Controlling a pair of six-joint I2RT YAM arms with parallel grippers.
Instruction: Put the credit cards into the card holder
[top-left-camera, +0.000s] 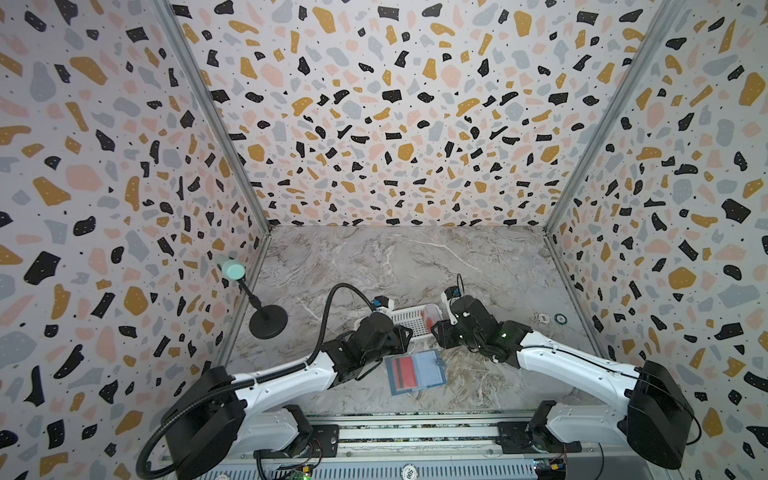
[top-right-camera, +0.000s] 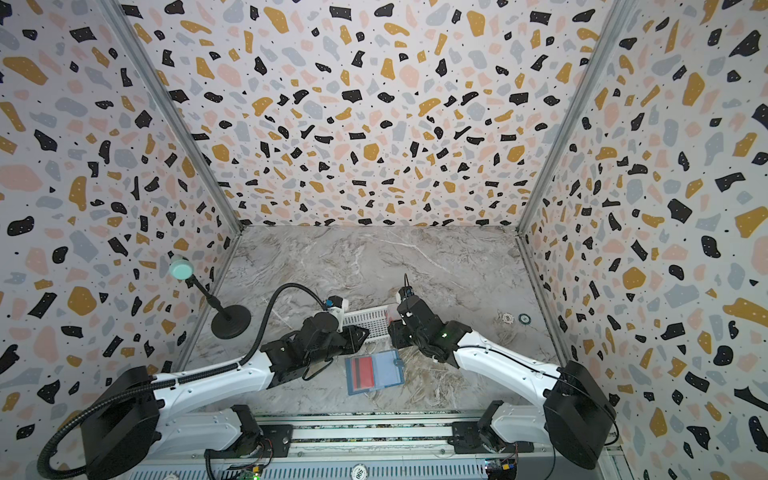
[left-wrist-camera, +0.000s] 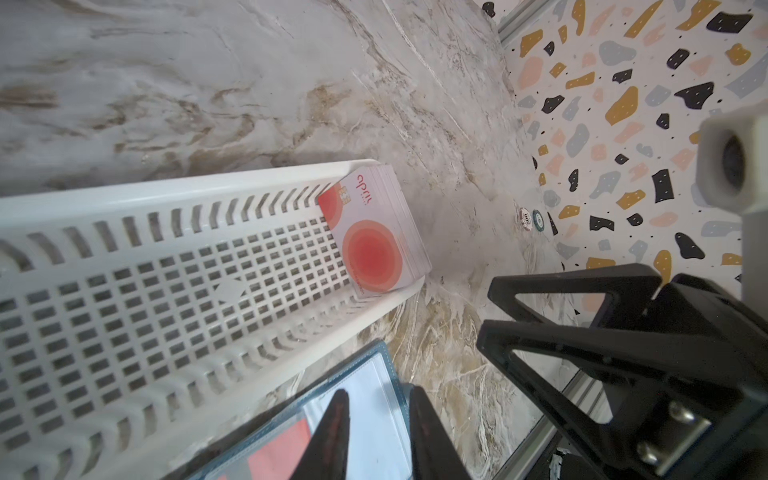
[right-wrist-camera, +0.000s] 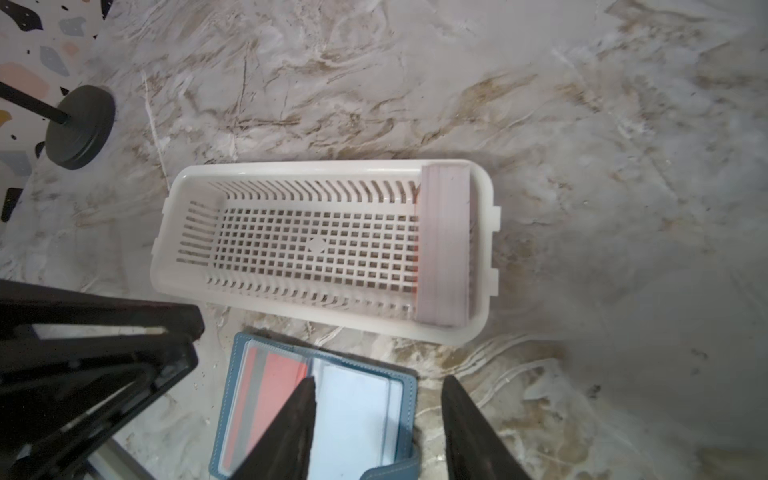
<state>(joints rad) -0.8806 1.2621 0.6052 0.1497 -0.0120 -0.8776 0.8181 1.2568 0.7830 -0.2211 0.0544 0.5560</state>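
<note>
1. Slate-blue card holder (top-left-camera: 430, 368) open flat on marble table (top-left-camera: 374, 257), red dark-striped card (top-left-camera: 409, 372) in one pocket.
2. Pale red-circled cards (left-wrist-camera: 374, 245) stacked at white basket's (left-wrist-camera: 208, 183) end.
3. Both empty: left gripper (left-wrist-camera: 378, 392) narrowly parted, right gripper (right-wrist-camera: 380, 379) wide.

Card holder (right-wrist-camera: 357, 419): cropped by frame edge in both wrist views. Two round tokens (top-left-camera: 543, 318), 3 o'clock from the basket (top-left-camera: 405, 320): markings too small to read.

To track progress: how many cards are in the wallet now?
1: a red card in the left pocket of the wallet. More may hide behind it; a stack stands in the basket.
</note>
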